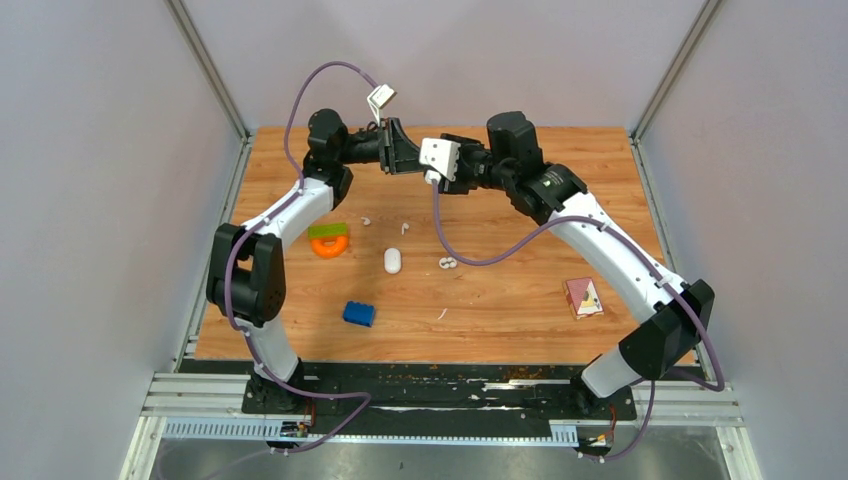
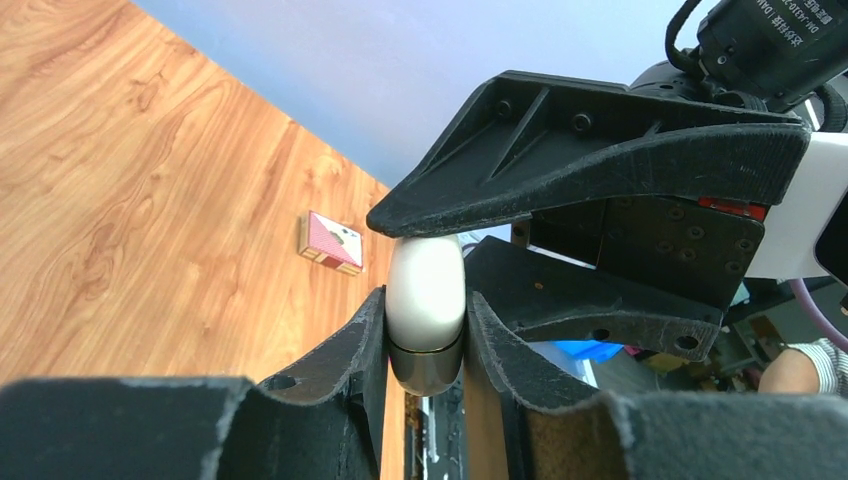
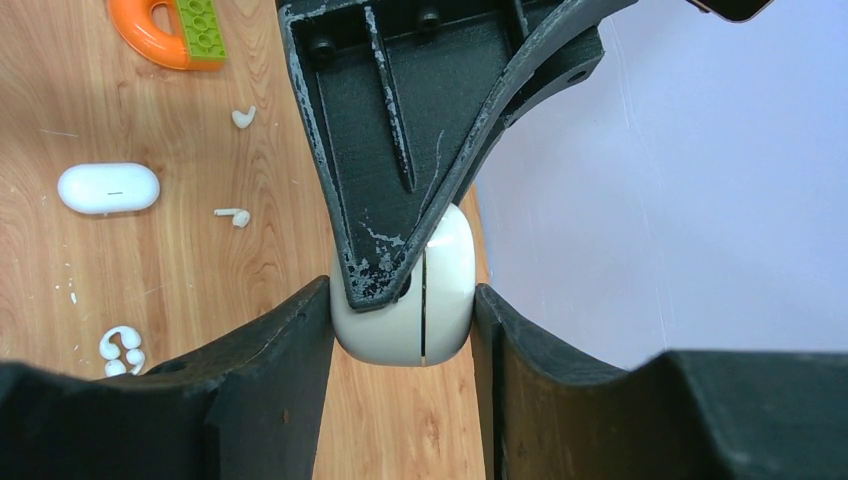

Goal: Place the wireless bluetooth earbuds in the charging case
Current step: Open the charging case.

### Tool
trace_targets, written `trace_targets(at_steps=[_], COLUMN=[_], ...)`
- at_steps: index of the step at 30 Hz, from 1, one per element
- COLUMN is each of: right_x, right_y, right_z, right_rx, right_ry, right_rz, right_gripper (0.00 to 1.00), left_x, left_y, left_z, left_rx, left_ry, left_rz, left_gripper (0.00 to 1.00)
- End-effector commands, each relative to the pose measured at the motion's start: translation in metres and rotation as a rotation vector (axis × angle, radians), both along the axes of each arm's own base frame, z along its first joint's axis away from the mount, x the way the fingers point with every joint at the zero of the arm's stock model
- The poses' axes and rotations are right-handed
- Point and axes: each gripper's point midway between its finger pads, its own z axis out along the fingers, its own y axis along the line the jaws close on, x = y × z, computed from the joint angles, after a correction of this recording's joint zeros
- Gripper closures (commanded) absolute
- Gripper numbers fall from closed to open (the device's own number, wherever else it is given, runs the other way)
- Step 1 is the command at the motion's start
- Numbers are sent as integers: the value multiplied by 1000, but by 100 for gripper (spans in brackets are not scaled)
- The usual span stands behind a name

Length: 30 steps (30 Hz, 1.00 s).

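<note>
Above the back middle of the table, a small white charging case (image 3: 445, 300) with a thin dark seam is clamped from both sides. My left gripper (image 2: 425, 312) is shut on the charging case (image 2: 425, 290), whose lower end looks grey. My right gripper (image 3: 402, 305) is shut on it crosswise, and a left finger (image 3: 400, 150) covers its top. From above, the left gripper (image 1: 398, 152) and the right gripper (image 1: 428, 170) meet tip to tip and hide the case. Tiny white earbuds (image 1: 366, 219) (image 1: 405, 228) (image 1: 447, 263) lie on the wood below, also seen as earbuds (image 3: 233, 215) (image 3: 122, 351).
A second white case (image 1: 392, 261) lies shut on the table. An orange ring with a green brick (image 1: 329, 240) sits at the left, a blue brick (image 1: 358, 313) near the front, and a red card box (image 1: 584, 297) at the right. Grey walls enclose the table.
</note>
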Motion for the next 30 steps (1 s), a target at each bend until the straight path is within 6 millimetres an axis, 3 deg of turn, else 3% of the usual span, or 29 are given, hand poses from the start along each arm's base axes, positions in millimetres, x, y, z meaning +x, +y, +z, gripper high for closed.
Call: trace_targets(at_steps=[1,5,8,13,15,17,19,21,25,30], right_x=[3,2,-10,-25,-33,-44,-53,-62,-61,-66], right_y=[3,-5,-19,-42,-45,-42,-40,-38,-32,-17], right_z=[22,9,0,2,12,7,2,-3,-10,-10], right_rx=[59,37,9,39,68,63,65,54,11,-34], right_ry=[-23,44,241,575,669,761,811,806,694,603], right_rz=[-10,-36,-7,36,70,108,141,177,174,180], right_gripper=[51,25,20,24,28,36,42,45,46,46], left_x=[-1,-4,-9,-17,-12,-6,-14,-24,-51,-67], left_y=[1,1,3,9,12,17,19,18,13,4], left_z=[3,8,12,15,8,-1,-5,-7,-11,-28], left_rx=[-13,-18,-23,-36,5,86,132,134,70,49], left_ry=[-58,-100,-158,-333,-406,-512,-652,-728,-837,-824], left_rz=[-16,-25,-24,40,129,235,272,282,215,172], left_gripper=[78,97,100,100,100,100,100,99,98,95])
